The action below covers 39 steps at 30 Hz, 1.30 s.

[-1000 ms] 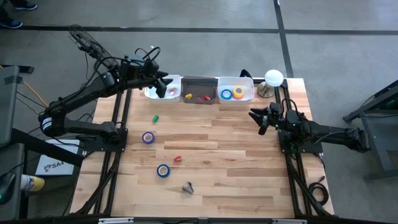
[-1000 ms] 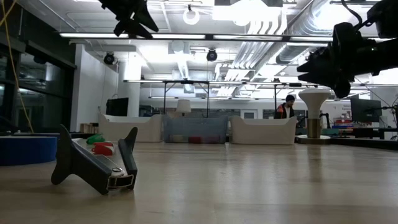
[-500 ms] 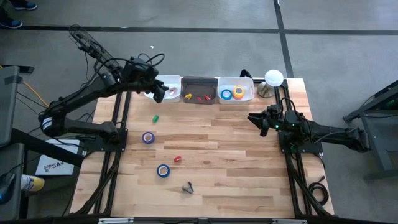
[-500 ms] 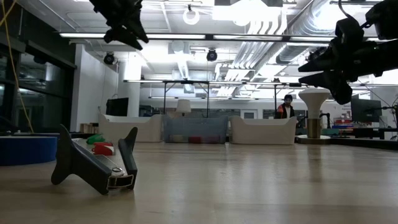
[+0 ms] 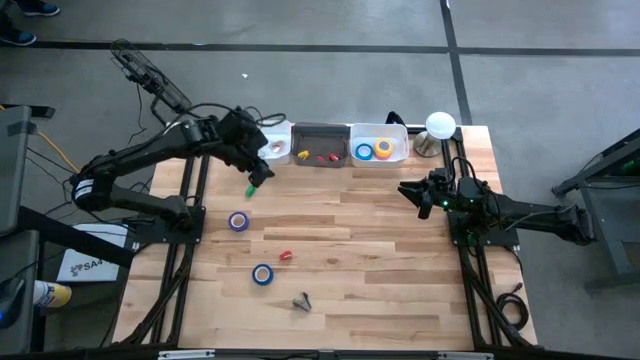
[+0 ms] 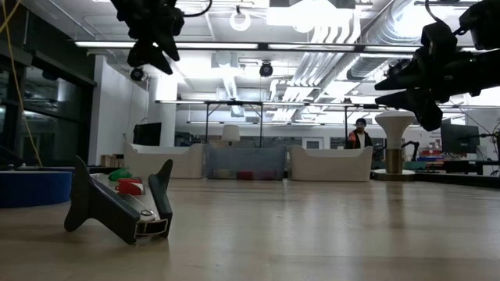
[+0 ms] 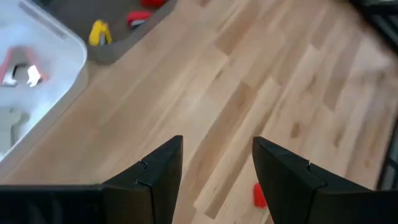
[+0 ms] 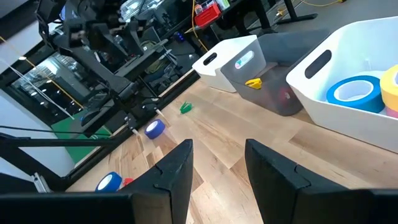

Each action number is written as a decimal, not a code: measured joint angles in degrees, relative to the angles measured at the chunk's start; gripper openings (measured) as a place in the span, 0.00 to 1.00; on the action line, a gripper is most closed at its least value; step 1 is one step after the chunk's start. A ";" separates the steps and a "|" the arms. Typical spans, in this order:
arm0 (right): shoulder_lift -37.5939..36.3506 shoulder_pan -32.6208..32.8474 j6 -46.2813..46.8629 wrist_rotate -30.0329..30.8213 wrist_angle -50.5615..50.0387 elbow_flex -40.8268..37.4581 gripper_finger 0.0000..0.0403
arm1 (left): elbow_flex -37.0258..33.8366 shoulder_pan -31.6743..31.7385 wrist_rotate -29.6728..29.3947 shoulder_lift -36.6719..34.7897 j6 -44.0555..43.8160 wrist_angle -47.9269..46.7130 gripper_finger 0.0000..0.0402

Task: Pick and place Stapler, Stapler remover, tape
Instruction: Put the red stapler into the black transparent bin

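The left claw [image 5: 262,172] hangs above the bench [image 5: 400,280] just in front of the white bin [image 5: 270,142] at the far edge, its fingers spread with nothing between them, as the left wrist view shows bare wood in the gap. The green piece [image 5: 250,189] lies almost under it, and the purple tape roll [image 5: 238,221] sits a little nearer the left edge. The blue tape roll [image 5: 262,274] lies toward the near edge, with a red piece [image 5: 286,256] just to its right. A dark stapler remover [image 5: 302,300] rests near the near edge, its prongs up in the low view. Two rolls already lie in the right white bin [image 5: 395,155], blue [image 5: 364,151] and yellow [image 5: 383,149]. The right claw [image 5: 409,188] waits over the right side of the bench, its fingers also apart and empty. The step in hand looks like reaching for the next item, probably the green piece. To do it well, the left claw should come straight down with one finger on each side. The piece is small, so the fingers should reach right down to the wood before pinching. Closing off-centre could flick it away. What the green piece is I cannot tell.
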 joint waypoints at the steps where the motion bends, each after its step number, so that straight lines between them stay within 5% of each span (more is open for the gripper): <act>1: 0.01 0.00 0.01 0.00 0.00 0.00 0.34 | 0.00 -1.08 -1.24 0.45 -1.07 -0.29 0.48; 11: 0.02 0.00 0.00 -0.01 0.00 0.00 0.34 | 0.00 -8.28 -6.66 4.63 -12.34 -3.84 0.48; 31: 0.02 0.00 0.00 -0.01 -0.15 0.00 0.34 | 0.00 -22.47 -5.11 21.77 -4.84 -2.10 0.48; 39: 0.04 0.00 0.00 0.01 -0.19 0.00 0.34 | 0.00 -27.46 -2.31 24.95 -9.59 3.43 0.48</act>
